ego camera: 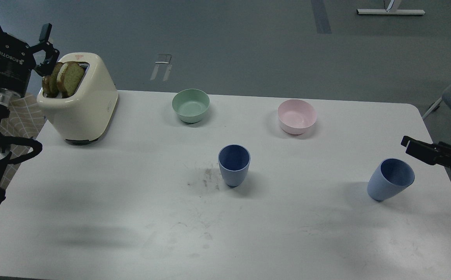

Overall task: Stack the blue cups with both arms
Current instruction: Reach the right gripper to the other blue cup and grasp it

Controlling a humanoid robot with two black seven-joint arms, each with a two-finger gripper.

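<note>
On our table (93,217), a toaster (81,97) holding bread slices (64,77) sits far left; two bowls (191,105) (296,116) stand behind a central cup (233,165); a second cup (390,179), seemingly tilted, stands right.

Even, diffuse overhead light falls across the white table (132,217), bright without harsh glare. Shadows are soft: a faint pool right of the centre blue cup (233,165), another beside the tilted blue cup (390,179), and broad grey smears near the table's front left edge. The mint-green bowl (191,105) and pink bowl (296,116) carry mild sheen. Focus is sharp throughout; the toaster (81,99) leans with slight wide-angle distortion near the left edge.
</note>
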